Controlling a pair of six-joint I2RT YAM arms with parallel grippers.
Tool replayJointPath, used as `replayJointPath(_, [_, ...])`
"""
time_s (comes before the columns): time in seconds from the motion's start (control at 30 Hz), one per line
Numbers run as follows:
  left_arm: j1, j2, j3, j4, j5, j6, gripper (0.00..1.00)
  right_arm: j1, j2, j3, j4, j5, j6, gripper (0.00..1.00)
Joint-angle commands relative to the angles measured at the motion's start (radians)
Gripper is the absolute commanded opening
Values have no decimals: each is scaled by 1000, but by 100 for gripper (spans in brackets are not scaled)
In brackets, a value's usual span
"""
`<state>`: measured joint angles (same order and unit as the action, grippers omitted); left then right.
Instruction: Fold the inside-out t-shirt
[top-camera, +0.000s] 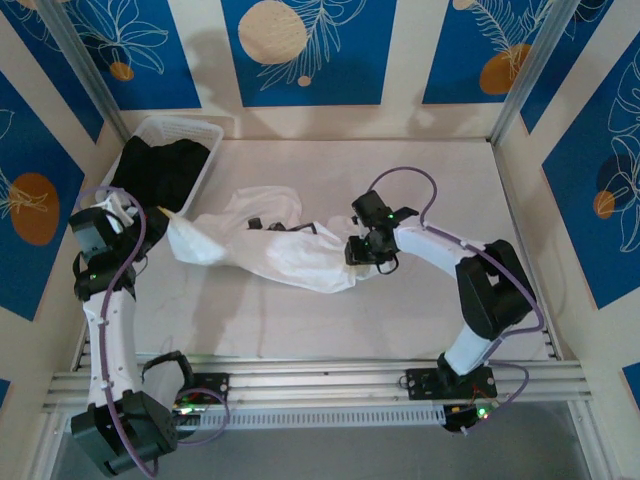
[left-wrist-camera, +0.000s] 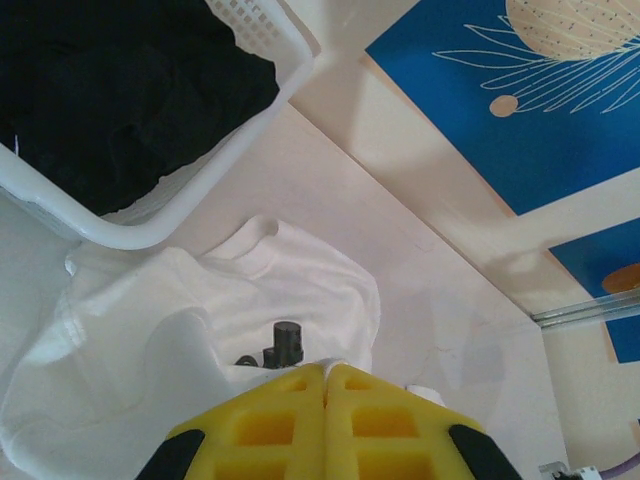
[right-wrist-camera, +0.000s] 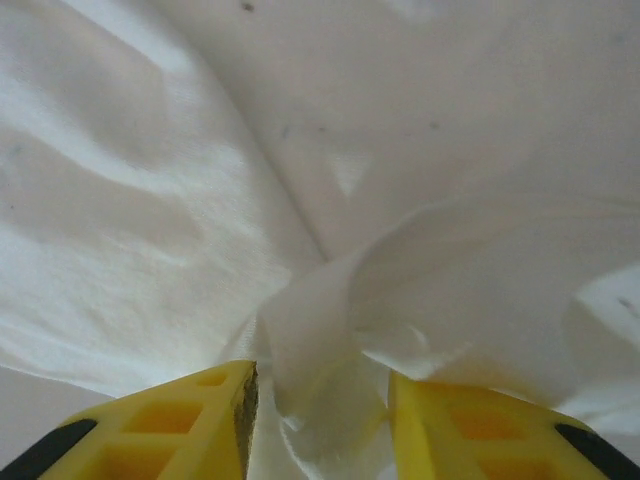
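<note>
The inside-out t-shirt (top-camera: 290, 255) lies crumpled in a long heap across the middle of the table, and in the left wrist view the t-shirt (left-wrist-camera: 180, 320) spreads out ahead of the fingers. My right gripper (top-camera: 362, 250) sits on its right end. In the right wrist view the right gripper (right-wrist-camera: 320, 375) is open, its yellow fingers (right-wrist-camera: 200, 420) apart with a bunched fold of white cloth (right-wrist-camera: 320, 330) between them. My left gripper (top-camera: 128, 210) hovers just left of the shirt by the basket; the left gripper (left-wrist-camera: 327, 370) is shut. A white sliver shows at its tips; I cannot tell whether it is pinched.
A white plastic basket (top-camera: 180, 125) holding a black garment (top-camera: 160, 170) stands at the back left, close to my left gripper; its rim (left-wrist-camera: 130, 235) curves just above the shirt. A small black thing (left-wrist-camera: 285, 340) sits in a shirt fold. Walls close the table on three sides.
</note>
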<state>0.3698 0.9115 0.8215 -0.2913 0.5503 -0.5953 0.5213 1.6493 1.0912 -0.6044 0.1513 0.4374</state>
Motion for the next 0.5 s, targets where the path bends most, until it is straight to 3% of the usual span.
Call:
replayJointPath(0.0, [-9,-6,-8,29,31,3,0,-21,-81,-50,-51,-10,0,44])
replayJointPath(0.47, [-12,-5,-9,31,32,5,0,-152,-284,-310,14,-245,84,46])
